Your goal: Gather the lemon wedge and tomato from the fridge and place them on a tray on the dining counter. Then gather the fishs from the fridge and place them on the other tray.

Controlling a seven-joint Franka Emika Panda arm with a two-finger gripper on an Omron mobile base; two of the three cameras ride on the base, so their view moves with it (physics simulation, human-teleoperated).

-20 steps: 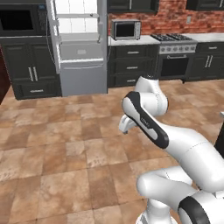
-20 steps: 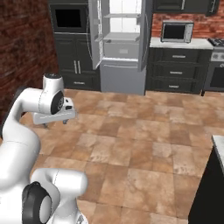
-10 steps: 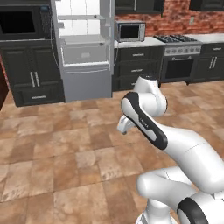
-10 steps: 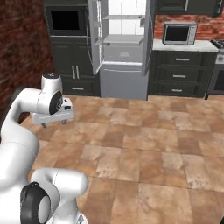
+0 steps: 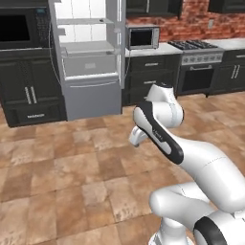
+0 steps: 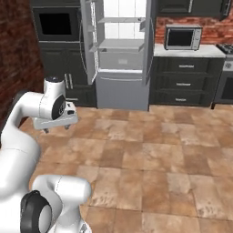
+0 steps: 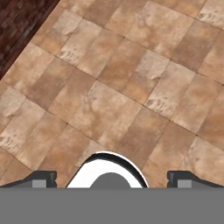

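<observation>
Fridge (image 6: 122, 54) nearer than before, doors open; pincer (image 7: 111, 177) spread wide, empty, over floor.

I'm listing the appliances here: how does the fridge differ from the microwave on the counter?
The fridge stands on the floor and rises tall; the microwave is a small box on a counter. The fridge's doors hang open, showing pale shelves; the microwave's door is shut, its window dark. Both are grey steel and stand against the back wall.

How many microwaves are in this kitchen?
1 microwave for sure, on the counter right of the open fridge. The dark box left of it looks like a built-in microwave.
</observation>
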